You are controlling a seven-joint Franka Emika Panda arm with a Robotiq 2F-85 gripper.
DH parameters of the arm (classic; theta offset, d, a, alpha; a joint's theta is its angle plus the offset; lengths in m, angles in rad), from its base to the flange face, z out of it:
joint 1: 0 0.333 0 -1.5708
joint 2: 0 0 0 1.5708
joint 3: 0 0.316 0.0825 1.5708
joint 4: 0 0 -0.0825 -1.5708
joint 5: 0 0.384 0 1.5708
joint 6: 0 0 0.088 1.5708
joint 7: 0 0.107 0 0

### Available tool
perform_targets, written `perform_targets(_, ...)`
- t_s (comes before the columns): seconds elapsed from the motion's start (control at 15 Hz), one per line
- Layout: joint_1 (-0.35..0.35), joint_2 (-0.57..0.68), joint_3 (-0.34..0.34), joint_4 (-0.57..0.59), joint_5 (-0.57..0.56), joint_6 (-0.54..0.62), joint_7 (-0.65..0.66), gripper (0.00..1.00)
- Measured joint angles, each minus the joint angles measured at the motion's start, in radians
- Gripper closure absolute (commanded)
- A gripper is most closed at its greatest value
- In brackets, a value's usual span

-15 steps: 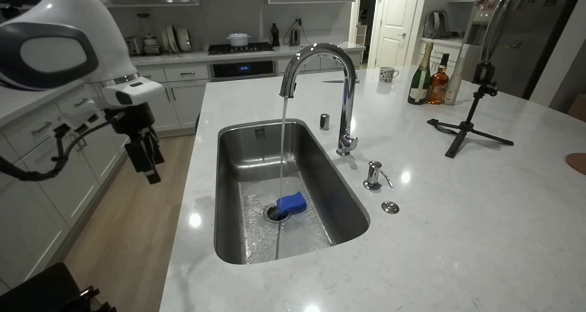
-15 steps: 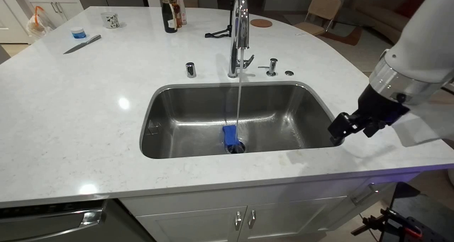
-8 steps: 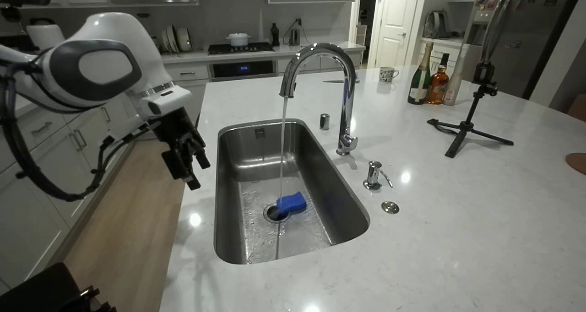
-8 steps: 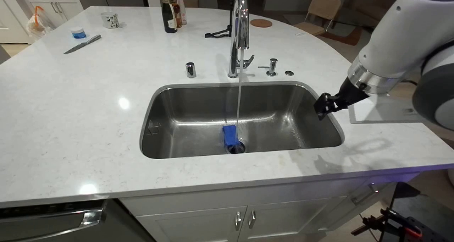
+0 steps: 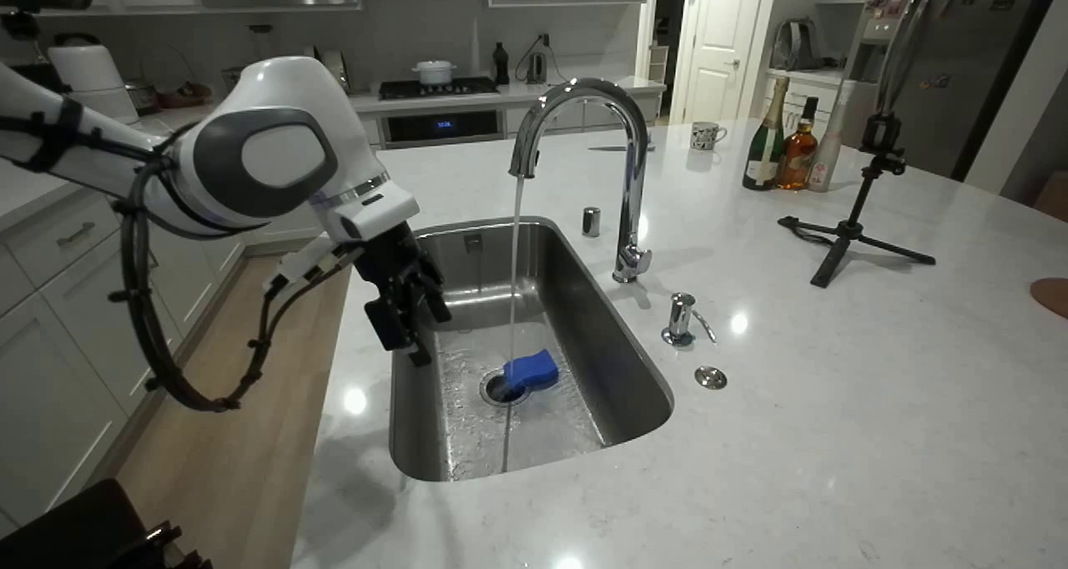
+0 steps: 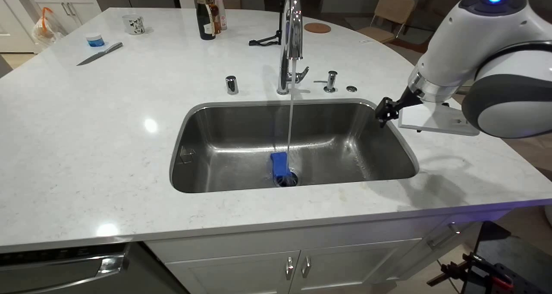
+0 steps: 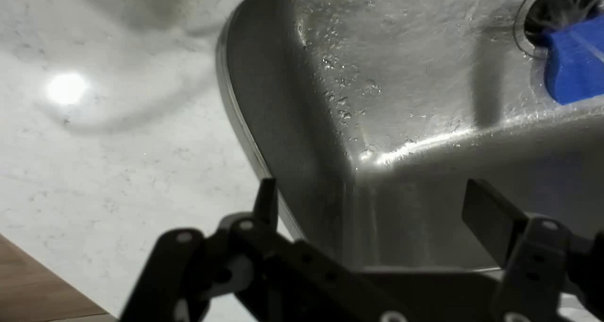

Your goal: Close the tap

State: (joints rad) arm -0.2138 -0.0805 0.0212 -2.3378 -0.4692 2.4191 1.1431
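Note:
The tap (image 5: 632, 210) is a tall chrome gooseneck faucet behind the sink, also in an exterior view (image 6: 295, 31). Its small side lever (image 6: 302, 75) sits low on the body and also shows as a lever (image 5: 639, 260) near the base. Water (image 5: 515, 277) runs from the spout into the sink. My gripper (image 5: 432, 335) hangs over one end of the sink, apart from the tap. It also shows as the gripper (image 6: 385, 112) right of the tap. In the wrist view the gripper (image 7: 371, 182) is open and empty; the tap is out of that view.
A steel sink (image 5: 534, 219) holds a blue sponge (image 5: 531, 370) by the drain. A soap dispenser (image 6: 331, 82) and a flat round cap (image 6: 351, 89) stand between lever and arm side. A short chrome fitting (image 6: 231, 85), a tripod (image 5: 851, 227) and bottles (image 5: 763, 152) are beyond.
The arm and gripper have moved from beside the counter to over the sink's end, closer to the tap. The water runs throughout. The tap and lever look unchanged.

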Motion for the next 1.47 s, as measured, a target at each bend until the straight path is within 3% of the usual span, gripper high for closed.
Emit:
perform_targets(0.73, 0.043, 0.255, -0.18, 0.23, -0.248, 0.272, 0.026, 0.0)
perform_targets(1.13, 0.091, 0.432, -0.254, 0.435, -0.511, 0.361, 0.261, 0.0)
perform_targets(1.47, 0.149, 0.581, -0.305, 0.6, -0.694, 0.37, 0.495, 0.0)
